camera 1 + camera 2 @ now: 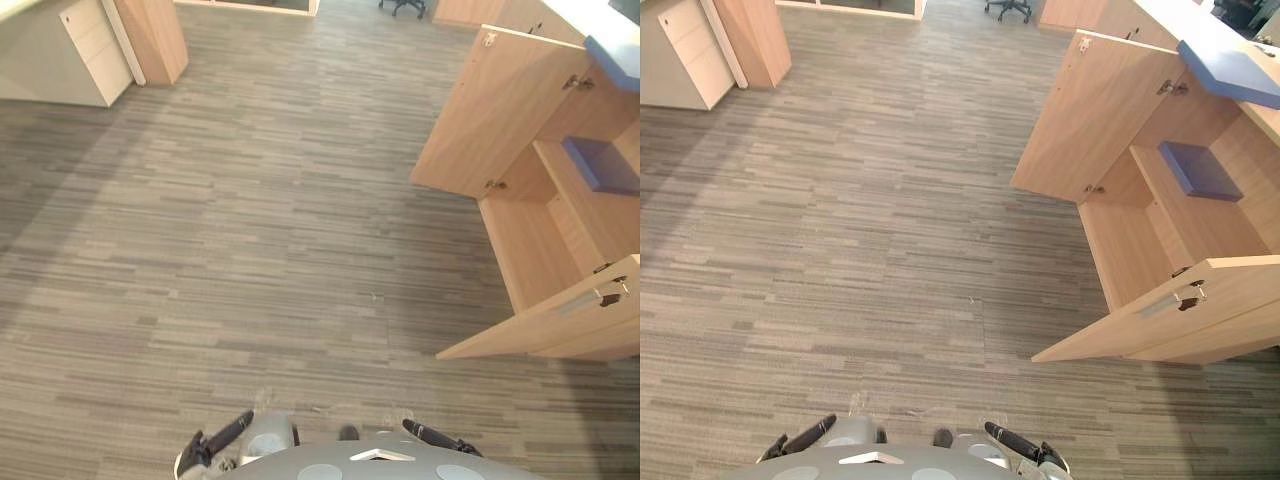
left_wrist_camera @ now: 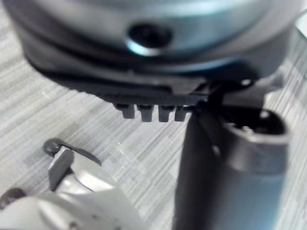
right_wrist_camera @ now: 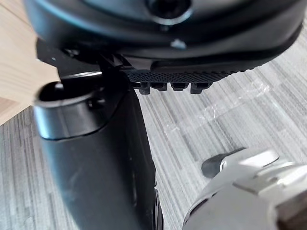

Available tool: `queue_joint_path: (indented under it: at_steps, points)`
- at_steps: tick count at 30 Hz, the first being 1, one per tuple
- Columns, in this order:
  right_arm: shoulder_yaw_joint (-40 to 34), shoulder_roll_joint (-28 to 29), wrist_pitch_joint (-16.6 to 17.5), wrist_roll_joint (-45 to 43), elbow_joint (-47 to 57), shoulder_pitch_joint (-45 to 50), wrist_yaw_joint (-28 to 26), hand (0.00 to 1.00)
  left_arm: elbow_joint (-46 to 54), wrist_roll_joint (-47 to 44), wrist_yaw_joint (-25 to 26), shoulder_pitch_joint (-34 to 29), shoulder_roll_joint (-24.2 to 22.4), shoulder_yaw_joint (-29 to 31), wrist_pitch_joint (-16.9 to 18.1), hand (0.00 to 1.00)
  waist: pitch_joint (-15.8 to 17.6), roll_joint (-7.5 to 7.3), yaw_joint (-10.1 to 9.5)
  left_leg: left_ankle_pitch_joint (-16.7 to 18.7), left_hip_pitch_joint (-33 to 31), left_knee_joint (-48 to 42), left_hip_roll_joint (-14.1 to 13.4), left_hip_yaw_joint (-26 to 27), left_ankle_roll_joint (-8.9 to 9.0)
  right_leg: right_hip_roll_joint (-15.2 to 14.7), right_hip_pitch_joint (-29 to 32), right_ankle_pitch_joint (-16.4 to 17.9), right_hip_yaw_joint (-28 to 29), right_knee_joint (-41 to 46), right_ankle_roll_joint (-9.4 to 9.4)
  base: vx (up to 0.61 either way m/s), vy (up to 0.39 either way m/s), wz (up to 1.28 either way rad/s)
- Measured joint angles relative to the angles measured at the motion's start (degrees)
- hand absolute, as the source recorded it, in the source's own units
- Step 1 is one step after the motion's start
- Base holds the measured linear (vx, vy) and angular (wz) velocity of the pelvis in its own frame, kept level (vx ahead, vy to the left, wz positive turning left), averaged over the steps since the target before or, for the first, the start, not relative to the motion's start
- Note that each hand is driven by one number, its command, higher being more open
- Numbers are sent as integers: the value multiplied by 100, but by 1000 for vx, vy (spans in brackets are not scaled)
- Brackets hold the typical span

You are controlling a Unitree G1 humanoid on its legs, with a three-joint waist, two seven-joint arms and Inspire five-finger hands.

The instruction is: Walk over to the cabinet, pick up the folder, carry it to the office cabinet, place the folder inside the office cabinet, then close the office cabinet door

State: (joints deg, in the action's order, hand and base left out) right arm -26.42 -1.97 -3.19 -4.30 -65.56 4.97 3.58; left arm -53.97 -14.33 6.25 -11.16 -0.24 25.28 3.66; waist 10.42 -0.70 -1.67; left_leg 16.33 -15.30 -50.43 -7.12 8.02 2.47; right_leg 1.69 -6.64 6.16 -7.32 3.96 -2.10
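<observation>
**Wood-grain cabinet stands open, folder lying inside on the shelf**

Light wood makes up the office cabinet (image 1: pixel 1130 250) at the robot's right, and both its doors are swung out over the grey striped floor (image 1: pixel 890 200). The far door (image 1: pixel 1090 110) stands wide. The near door (image 1: pixel 1160 320), with a metal handle (image 1: pixel 1170 298) on its inner edge, reaches out toward the robot.

The blue-violet folder (image 1: pixel 1200 168) lies flat on the shelf (image 1: pixel 1200 225) inside the cabinet, toward the back, apart from both doors. A second blue flat item (image 1: pixel 1230 70) rests on the cabinet's pale top, above the shelf.

Both hands hang low at the near edge of the eye views, well apart from the cabinet. The left hand (image 1: pixel 805 435) has its dark fingers stretched out straight and loose, with nothing in them. The right hand (image 1: pixel 1015 440) is the same, slack and empty. Each wrist view shows floor past that hand's thumb and fingers.

Across the room at the far left stand a pale drawer unit (image 1: pixel 680 50) and a wooden panel (image 1: pixel 755 40). The base of an office chair (image 1: pixel 1010 8) shows at the far end.
</observation>
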Motion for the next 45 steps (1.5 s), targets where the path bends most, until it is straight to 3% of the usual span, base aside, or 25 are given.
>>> queue_joint_path:
  at_steps: [3, 6, 8, 9, 10, 11, 12, 14, 15, 17, 19, 20, 22, 25, 27, 30, 31, 32, 33, 34, 35, 38, 39, 42, 45]
  points:
    - [14, -9, 18, -39, 5, -12, 41, 100, 68, -182, 73, -20, -4, -133, 124, 100, 57, -40, 4, 6, -402, 913, -79, -73, 137, -288, -200, 182, 161, 2, 130, 165, 119, -20]
    - [62, -139, 30, -38, 5, -5, 51, 100, 33, -202, 188, -85, -98, -253, 118, 100, 11, 115, 22, -701, -415, 3127, -67, -323, 338, -624, -263, 432, 460, 5, 464, 274, 282, -43]
    - [160, -178, 27, -41, -9, 2, 92, 100, -80, -321, 243, -99, -94, -257, 117, 100, -6, 160, 22, -1473, -393, 3334, -6, -208, 450, -925, -373, 660, 719, -27, 628, 397, 418, -56]
    - [188, -173, 30, -42, -23, -3, 92, 100, -92, -325, 248, -128, -103, -261, 122, 100, -53, 169, 16, -1521, -424, 3155, 102, -181, 392, -1055, -407, 753, 774, -32, 622, 450, 425, -50]
    - [217, -184, 38, 13, -134, 5, 83, 100, -83, -320, 253, -182, -71, -251, 140, 100, -156, 59, 46, -1235, -606, 2633, 273, -74, 65, -1281, -402, 874, 806, 49, 506, 555, 462, -50]
    - [178, -150, 53, 85, -192, 6, 69, 100, -87, -320, 270, -188, -40, -237, 140, 100, -268, -12, 50, -844, -727, 2218, 362, 115, -160, -1474, -227, 872, 920, 436, 633, 457, 355, -52]
    - [109, -122, 74, 104, -212, -2, 62, 100, -82, -323, 284, -189, -39, -227, 140, 100, -294, -26, 35, -684, -704, 2100, 382, 236, -221, -1566, -82, 848, 938, 756, 723, 438, 325, -62]
    - [89, -128, 136, 117, -182, -80, 18, 100, -75, -323, 313, -276, 4, -264, 141, 100, -360, -78, 29, -324, -230, 2088, 527, 686, -490, -1848, 630, 758, 1047, 2687, 856, 400, 300, -69]
    - [89, -116, 145, 116, -154, -97, 1, 100, -80, -323, 312, -293, 26, -288, 138, 100, -361, -79, 42, -248, -71, 2109, 587, 775, -575, -1885, 834, 658, 1043, 3400, 822, 413, 239, -57]
    - [65, -113, 145, 114, -84, -205, -65, 100, -111, -321, 304, -294, 119, -384, 129, 100, -385, -138, 46, -35, 666, 2402, 865, 951, -699, -2206, 1296, 215, 417, 5514, 259, 456, 212, -44]
    - [121, -194, 123, 100, -82, -308, -66, 100, -107, -302, 234, -259, 199, -565, 131, 100, -410, -59, 90, -20, 1307, 2896, 1033, 921, -731, -2336, 1377, 427, -448, 6300, -33, 362, 147, -10]
    - [159, -239, 122, 97, -76, -346, -67, 100, -107, -301, 183, -223, 211, -654, 129, 100, -412, 19, 134, -42, 1578, 3149, 1056, 888, -730, -2303, 1446, 564, -840, 6334, -111, 297, 96, 10]
    - [234, -285, 125, 41, 60, -422, -81, 100, -173, -297, 111, -99, 181, -698, 127, 100, -332, 179, 233, -90, 2143, 3593, 1012, 843, -733, -2055, 1705, 1024, -1565, 5569, 90, 369, 80, 15]
    - [238, -307, 130, -121, 147, -498, -89, 100, -202, -298, 122, 10, 97, -669, 108, 100, -226, 361, 306, -75, 2645, 3997, 705, 966, -596, -1738, 1964, 1074, -2428, 3873, 177, 417, 12, -4]
    - [272, -272, 130, -170, 138, -572, -75, 100, -200, -294, 128, -1, 92, -636, 108, 100, -199, 318, 310, -118, 3004, 4437, 574, 1147, -379, -1579, 2156, 749, -3091, 2819, 272, 325, -22, -33]
    - [398, -178, 119, -172, 124, -543, -74, 100, -234, -274, 182, -43, 101, -609, 98, 100, -211, 5, 248, 19, 3477, 4693, 620, 1475, 46, -1412, 2227, 67, -3786, 1651, -186, 444, -142, -52]
    - [362, -169, 107, -216, 116, -492, -80, 100, -253, -239, 174, -35, 85, -482, 81, 100, -223, -7, 240, 90, 3624, 4658, 560, 1523, 167, -1318, 2188, -306, -3709, 1672, -702, 617, -269, -56]
    - [321, -179, 107, -285, 123, -481, -84, 100, -285, -67, 182, 30, -39, -344, 50, 100, -293, 138, 229, 156, 3592, 4225, 239, 1594, 314, -1011, 2092, -140, -3707, 1677, -836, 611, -286, -57]
    - [318, -165, 110, -286, 133, -476, -79, 100, -289, -58, 180, 49, -45, -340, 39, 100, -318, 158, 235, 164, 3478, 3842, 100, 1592, 334, -897, 2052, -46, -3698, 1657, -814, 576, -313, -58]
    - [276, -110, 118, -289, 146, -460, -70, 100, -282, -57, 170, 115, -112, -181, 29, 100, -311, 178, 249, 143, 3066, 2612, -269, 1564, 384, -639, 1893, 64, -3599, 1537, -826, 444, -258, -71]
    - [242, -77, 117, -290, 202, -455, -56, 100, -268, -77, 169, 153, -241, 73, 28, 100, -301, 309, 228, -280, 2553, 956, -817, 1440, 327, -200, 1595, 83, -3349, 1251, -848, 431, -241, -92]
    - [292, -21, 119, -285, 269, -467, -58, 100, -208, -167, 120, 154, -373, 385, 21, 100, -214, 481, 50, -873, 1562, -1882, -1698, 1124, -79, 511, 902, 287, -2597, 900, -930, 413, -141, -147]
    - [296, 3, 115, -288, 207, -482, -13, 100, -206, -205, 122, 140, -301, 400, 22, 100, -180, 363, 8, -849, 1224, -2313, -1800, 1085, -126, 615, 560, 338, -2248, 744, -907, 356, -62, -141]
    - [459, 35, 76, -303, -17, -540, 70, 100, -161, -334, 134, 46, -165, 386, 82, 100, -191, 127, -93, -703, 526, -2088, -1708, 1068, -212, 642, 99, 356, -1562, 281, -728, 265, -37, -118]
    - [524, 4, 26, -400, -124, -611, 91, 100, -1, -428, 128, 47, -224, 378, 143, 100, -132, 87, -194, -371, -54, -644, -1278, 659, -72, 639, -319, 251, -954, -28, -672, 306, 36, -103]
